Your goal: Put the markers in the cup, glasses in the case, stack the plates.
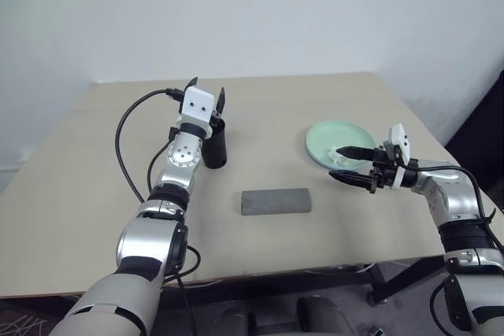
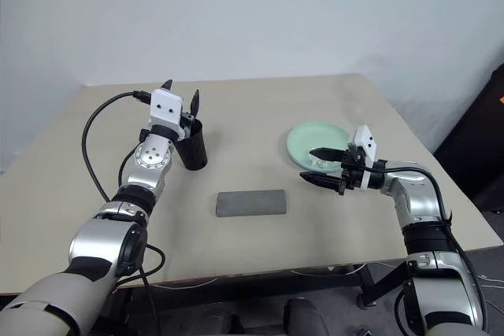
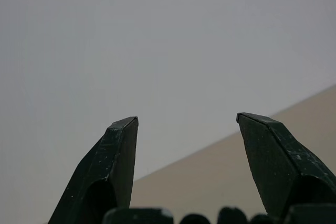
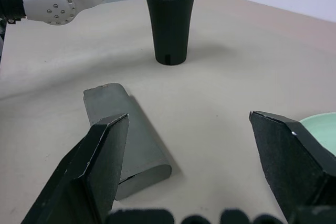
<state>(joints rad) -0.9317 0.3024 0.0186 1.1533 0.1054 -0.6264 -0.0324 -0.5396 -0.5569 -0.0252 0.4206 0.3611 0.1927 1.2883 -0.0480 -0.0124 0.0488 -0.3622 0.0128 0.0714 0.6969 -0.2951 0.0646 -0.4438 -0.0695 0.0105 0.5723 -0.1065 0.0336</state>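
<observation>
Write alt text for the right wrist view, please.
A black cup stands upright on a beige table, a blue tip just visible at its rim. Nearer lies a closed grey case, framed by the open right hand.

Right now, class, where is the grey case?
The closed grey case lies at the table's near middle, between the black cup and mint green plate.

A bare test room or lab: a plain beige counter (image 1: 331,226) stands against an unmarked white wall (image 1: 252,13), with nothing decorative around. A loose black cable (image 1: 120,135) loops across the counter at about nine o'clock, and thin wires hang under its near edge.
</observation>
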